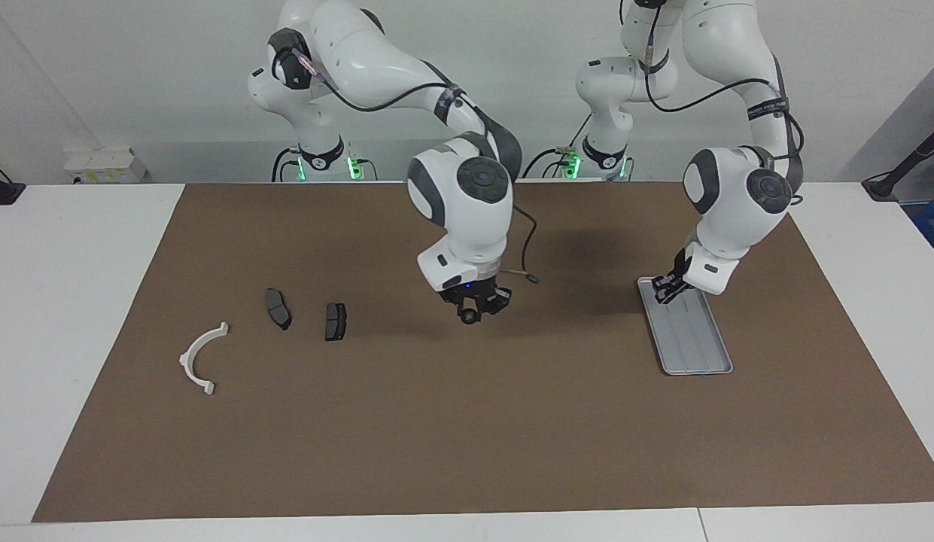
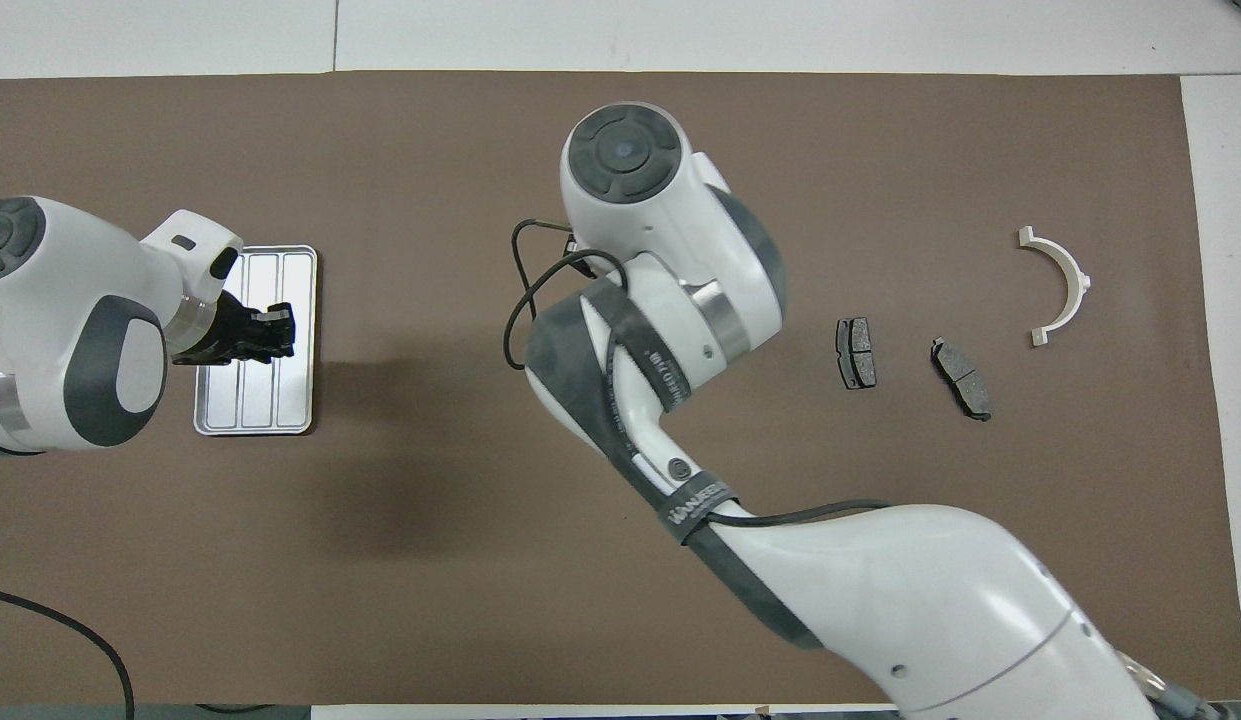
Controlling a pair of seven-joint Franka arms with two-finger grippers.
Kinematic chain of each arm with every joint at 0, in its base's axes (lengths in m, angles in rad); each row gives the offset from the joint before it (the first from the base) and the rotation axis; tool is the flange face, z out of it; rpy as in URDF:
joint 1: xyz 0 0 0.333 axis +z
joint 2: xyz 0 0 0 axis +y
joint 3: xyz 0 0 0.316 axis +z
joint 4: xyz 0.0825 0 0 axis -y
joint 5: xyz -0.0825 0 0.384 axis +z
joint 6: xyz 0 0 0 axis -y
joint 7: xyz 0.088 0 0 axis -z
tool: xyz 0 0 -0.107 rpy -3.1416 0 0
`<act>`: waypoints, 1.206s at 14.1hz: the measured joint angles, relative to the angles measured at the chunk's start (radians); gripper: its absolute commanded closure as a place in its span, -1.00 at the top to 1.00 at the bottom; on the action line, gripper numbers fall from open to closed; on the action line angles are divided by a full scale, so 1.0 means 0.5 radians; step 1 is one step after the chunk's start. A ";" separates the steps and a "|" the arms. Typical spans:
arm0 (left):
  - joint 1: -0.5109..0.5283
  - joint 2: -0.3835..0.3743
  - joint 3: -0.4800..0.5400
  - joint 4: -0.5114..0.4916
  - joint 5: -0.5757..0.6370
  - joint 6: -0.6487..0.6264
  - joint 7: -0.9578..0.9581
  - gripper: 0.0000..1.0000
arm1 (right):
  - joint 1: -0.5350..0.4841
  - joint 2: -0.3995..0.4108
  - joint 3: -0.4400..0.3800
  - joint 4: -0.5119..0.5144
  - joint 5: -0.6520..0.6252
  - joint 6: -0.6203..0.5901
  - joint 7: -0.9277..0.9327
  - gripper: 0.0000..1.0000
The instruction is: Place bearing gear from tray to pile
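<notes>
facing view: left gripper (image 1: pixel 666 290) over tray (image 1: pixel 696 342)

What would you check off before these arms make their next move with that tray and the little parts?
1. Bearing gear in sight: not ok; none shows on the tray or the mat.
2. Left gripper at the tray: ok, low over the middle of its length.
3. Right gripper off the table: ok, raised over the mat's middle.
4. Either gripper holding the gear: cannot tell.
5. Pile in place: ok; white bracket and two dark pads lie toward the right arm's end.
</notes>
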 measured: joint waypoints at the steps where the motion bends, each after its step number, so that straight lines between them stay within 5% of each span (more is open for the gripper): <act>1: -0.121 0.011 -0.003 0.027 0.000 0.018 -0.174 -0.84 | -0.097 -0.038 0.000 -0.001 0.003 -0.044 -0.222 -1.00; 6: -0.637 0.391 -0.006 0.318 0.005 0.174 -0.858 -0.85 | -0.539 -0.061 -0.001 -0.118 0.008 0.026 -1.131 -1.00; 11: -0.694 0.575 0.024 0.323 0.012 0.333 -0.923 -0.83 | -0.719 -0.099 -0.003 -0.700 0.002 0.733 -1.431 -1.00; 13: -0.694 0.574 0.026 0.320 0.012 0.339 -0.923 0.99 | -0.781 -0.092 -0.005 -0.850 0.000 0.941 -1.558 -1.00; 17: -0.675 0.530 0.081 0.410 0.061 0.060 -0.921 1.00 | -0.907 0.015 -0.005 -0.929 0.000 1.213 -1.770 -1.00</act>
